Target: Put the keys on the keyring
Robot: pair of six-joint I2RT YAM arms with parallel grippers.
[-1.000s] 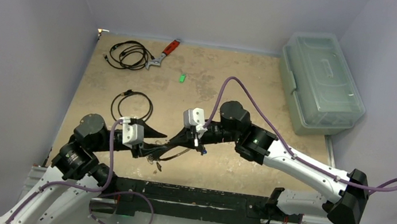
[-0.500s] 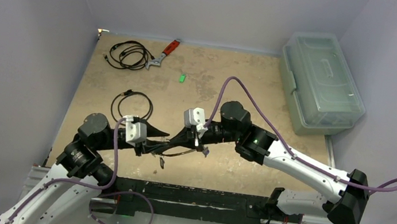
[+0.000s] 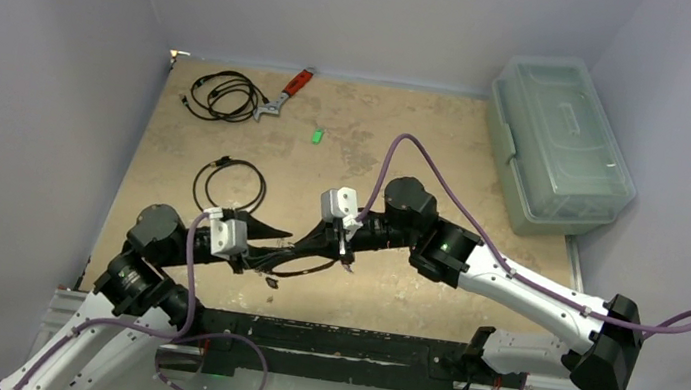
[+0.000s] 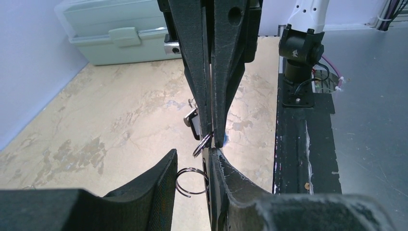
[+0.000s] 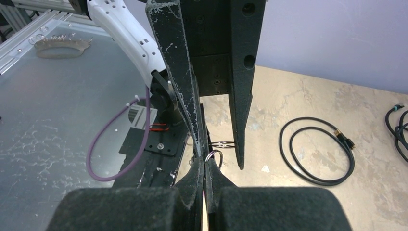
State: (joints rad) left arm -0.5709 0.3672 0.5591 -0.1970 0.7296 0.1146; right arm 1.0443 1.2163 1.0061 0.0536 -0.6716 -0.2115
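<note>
In the left wrist view the keyring (image 4: 191,182), a thin grey split ring, spans the gap between my left gripper's (image 4: 193,154) two fingers and touches both. From above, my right gripper (image 4: 214,142) is shut on a smaller ring (image 4: 203,144). A key with a dark tag (image 4: 191,120) hangs beside it. The right wrist view shows the same meeting: the right gripper (image 5: 206,161) pinches the small ring (image 5: 215,156), and the keyring (image 5: 221,143) sits edge-on between the left fingers. From the top view both grippers (image 3: 286,251) (image 3: 300,247) meet near the table's front. A green-tagged key (image 3: 316,134) lies far back.
A red-handled wrench (image 3: 286,91) and a coiled black cable (image 3: 224,93) lie at the back left. Another black cable (image 3: 230,185) lies just behind the left gripper. A clear lidded box (image 3: 559,148) stands at the right. The black base rail (image 3: 332,340) runs along the near edge.
My left jaws have narrowed onto the keyring, and the left wrist has shifted slightly back to the left. The right arm has stayed still and shut.
</note>
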